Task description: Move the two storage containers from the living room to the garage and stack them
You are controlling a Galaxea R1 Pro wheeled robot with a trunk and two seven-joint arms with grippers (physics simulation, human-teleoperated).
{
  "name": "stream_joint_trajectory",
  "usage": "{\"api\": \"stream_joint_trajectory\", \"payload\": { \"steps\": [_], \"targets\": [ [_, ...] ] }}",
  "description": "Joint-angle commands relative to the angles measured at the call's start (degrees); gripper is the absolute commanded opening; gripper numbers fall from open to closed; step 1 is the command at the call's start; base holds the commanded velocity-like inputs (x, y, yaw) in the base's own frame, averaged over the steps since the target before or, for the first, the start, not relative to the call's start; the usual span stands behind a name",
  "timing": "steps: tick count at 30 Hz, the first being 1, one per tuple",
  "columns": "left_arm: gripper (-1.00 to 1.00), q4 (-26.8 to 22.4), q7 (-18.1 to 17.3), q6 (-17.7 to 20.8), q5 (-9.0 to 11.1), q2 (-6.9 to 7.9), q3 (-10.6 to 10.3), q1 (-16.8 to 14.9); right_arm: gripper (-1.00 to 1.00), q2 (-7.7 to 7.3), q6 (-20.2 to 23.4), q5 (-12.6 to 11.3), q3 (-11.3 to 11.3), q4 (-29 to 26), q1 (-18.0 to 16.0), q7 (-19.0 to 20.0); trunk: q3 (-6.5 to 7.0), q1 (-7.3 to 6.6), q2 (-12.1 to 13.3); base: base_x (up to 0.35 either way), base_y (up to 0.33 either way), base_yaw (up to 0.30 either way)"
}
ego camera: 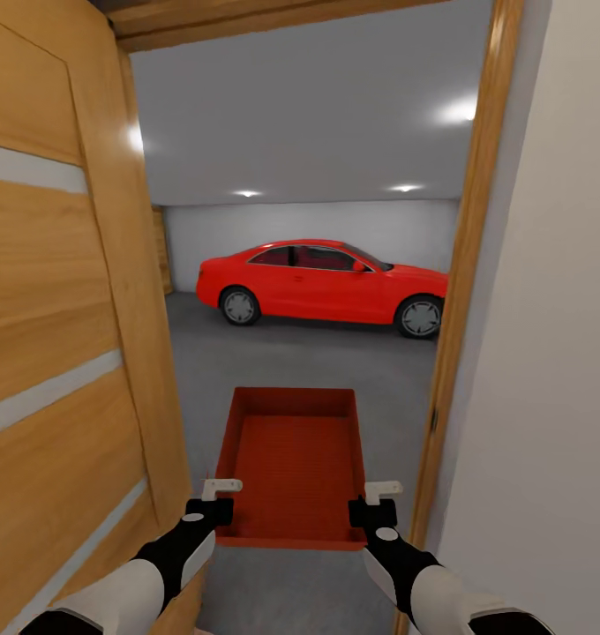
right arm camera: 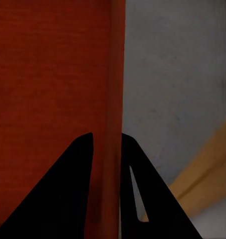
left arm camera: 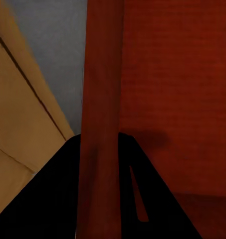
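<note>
- Fingers of the left gripper (ego camera: 213,503) straddle the left wall of the storage container (ego camera: 293,459) near its closest corner, one inside and one outside, pinched onto it; the left wrist view shows the red wall (left arm camera: 100,124) running between the two dark fingers (left arm camera: 53,199).
- Fingers of the right gripper (ego camera: 379,504) clamp the opposite wall the same way, and the right wrist view shows that thin red wall (right arm camera: 110,139) caught between them.
- Held by both arms, the orange-red bin hangs level and empty in the doorway, with the concrete floor (ego camera: 291,353) beneath it and the red car (ego camera: 322,282) well beyond its far end, parked side-on against the back wall.
- An open wooden door (ego camera: 62,309) stands close beside the bin's left wall, and the door frame (ego camera: 454,353) is near its right wall.
- Judging by this, the carry into the garage is under way; to do it well, drive straight through, keep both wrists at equal height so the bin stays flat, and hold the grip spacing fixed so neither wall slips.
- Risk: clipping the door or the frame would twist the bin out of the pinch.
</note>
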Motion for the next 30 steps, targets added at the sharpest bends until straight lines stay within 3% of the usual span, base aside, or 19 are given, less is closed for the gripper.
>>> {"api": "stream_joint_trajectory", "payload": {
  "steps": [1, 20, 30],
  "targets": [
    [-1.0, -0.11, 3.01, 0.14, -0.09, 0.58, 4.33, -0.09, -1.0, -1.39, -0.19, 0.34, -0.65, 0.01, -0.04, -0.68, -0.1, 0.04, -0.08, 0.251, 0.237, -0.286],
    [-1.0, -0.19, 3.01, 0.1, -0.09, 0.58, 4.31, -0.1, -1.0, -1.39, -0.17, 0.32, -0.65, 0.02, -0.04, -0.68, -0.1, 0.04, -0.08, 0.251, 0.236, -0.286],
    [-1.0, -0.35, 3.09, 0.1, -0.09, 0.51, 4.33, -0.1, -1.0, -1.4, -0.17, 0.32, -0.65, 0.01, -0.04, -0.68, -0.1, 0.04, -0.08, 0.162, 0.151, -0.056]
  ]
}}
